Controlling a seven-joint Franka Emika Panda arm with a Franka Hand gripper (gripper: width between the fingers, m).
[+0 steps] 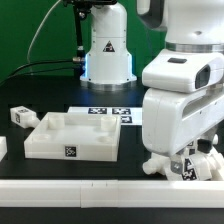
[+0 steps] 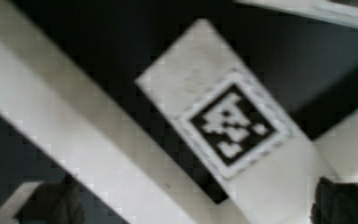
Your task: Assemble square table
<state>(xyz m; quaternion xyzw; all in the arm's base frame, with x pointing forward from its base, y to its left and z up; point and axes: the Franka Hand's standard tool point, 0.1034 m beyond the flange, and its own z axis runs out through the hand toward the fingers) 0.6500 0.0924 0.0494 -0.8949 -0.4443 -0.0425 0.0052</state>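
Sq table top (image 1: 60,145): white plastic, tray-like w/ raised rim, centre-left on black table (image 1: 30,170), b/w tag (image 1: 70,151) on its front wall. Tagged leg (image 1: 20,117) lies near its far-left corner. Another leg (image 2: 220,100) sits under gripper (image 1: 186,168) at ext view's right, jaws spread wide, gripping nothing. Marker board (image 1: 105,112) behind the top. Warning-triangle sticker (image 1: 107,47) on robot base (image 1: 107,65)

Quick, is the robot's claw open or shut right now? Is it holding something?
Gripper: open, jaws wide apart, nothing held; a white tagged leg lies just below it.
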